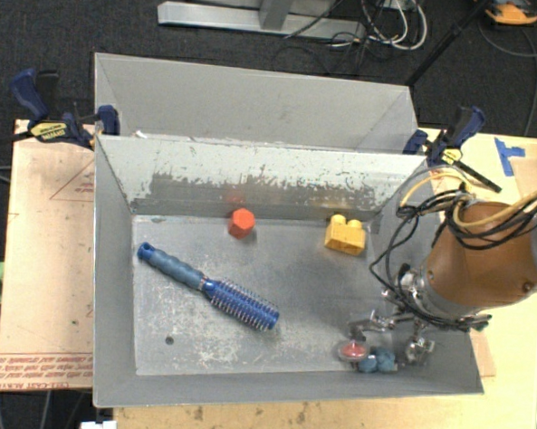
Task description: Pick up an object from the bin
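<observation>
My end effector (389, 342) just above a red piece (352, 352) and blue piece (379, 362), near-right corner of the bin (256, 118); grip state unclear to me.

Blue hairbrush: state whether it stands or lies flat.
Lying flat. The blue hairbrush stretches along the bin floor, handle to the upper left, bristled head to the lower right.

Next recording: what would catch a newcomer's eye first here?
The long blue plastic hairbrush lying slantwise across the left-middle floor of the bin stands out first. Next comes the arm's tool, low in the front right corner beside a small pink-red round piece and a small blue lump. A yellow plastic block and a small orange cylinder sit by the back wall.
</observation>
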`<action>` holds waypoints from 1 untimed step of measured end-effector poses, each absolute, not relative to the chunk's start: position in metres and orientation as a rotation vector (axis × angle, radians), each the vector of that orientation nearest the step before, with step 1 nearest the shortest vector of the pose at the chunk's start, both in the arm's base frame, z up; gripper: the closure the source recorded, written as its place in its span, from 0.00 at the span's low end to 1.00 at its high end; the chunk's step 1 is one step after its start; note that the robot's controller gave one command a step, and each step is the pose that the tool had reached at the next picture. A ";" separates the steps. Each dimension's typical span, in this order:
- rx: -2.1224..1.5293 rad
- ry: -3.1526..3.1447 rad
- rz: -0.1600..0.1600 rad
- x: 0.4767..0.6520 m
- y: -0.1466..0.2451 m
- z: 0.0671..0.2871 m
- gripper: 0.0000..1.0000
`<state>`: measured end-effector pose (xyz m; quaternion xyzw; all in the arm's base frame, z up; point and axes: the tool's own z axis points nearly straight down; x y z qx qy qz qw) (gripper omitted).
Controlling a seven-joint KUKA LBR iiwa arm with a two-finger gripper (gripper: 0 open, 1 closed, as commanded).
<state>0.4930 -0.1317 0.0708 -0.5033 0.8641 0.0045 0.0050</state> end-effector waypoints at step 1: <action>-1.539 2.722 -0.009 0.484 -0.086 0.072 0.00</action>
